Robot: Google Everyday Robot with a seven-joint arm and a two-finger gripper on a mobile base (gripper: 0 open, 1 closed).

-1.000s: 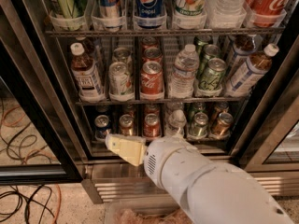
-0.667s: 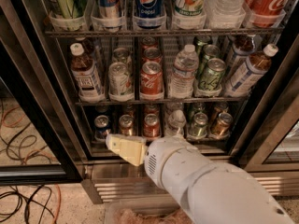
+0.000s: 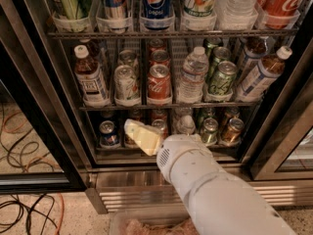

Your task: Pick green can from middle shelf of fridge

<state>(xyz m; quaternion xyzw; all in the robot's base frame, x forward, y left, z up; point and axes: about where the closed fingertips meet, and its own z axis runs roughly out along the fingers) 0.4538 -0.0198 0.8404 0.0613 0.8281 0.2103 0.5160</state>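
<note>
The green can (image 3: pixel 221 80) stands upright at the front of a lane on the middle shelf (image 3: pixel 171 105), right of centre, with a second green can (image 3: pixel 215 56) behind it. The fridge (image 3: pixel 58 131) shows its racks of drinks behind dark door frames. My gripper (image 3: pixel 139 135), cream-coloured on a white arm (image 3: pixel 195 180), is in front of the bottom shelf. It is below and to the left of the green can and well apart from it, holding nothing that I can see.
On the middle shelf, a clear water bottle (image 3: pixel 191 77) stands left of the green can, then a red Coca-Cola can (image 3: pixel 159 83), a pale can (image 3: pixel 126 84) and a brown drink bottle (image 3: pixel 90 77). A tilted bottle (image 3: pixel 264 75) leans at the right. Cables (image 3: pixel 24 146) lie on the floor at left.
My gripper and arm have moved forward and slightly right, from near the fridge's base to in front of the bottom shelf. The drinks have not moved.
</note>
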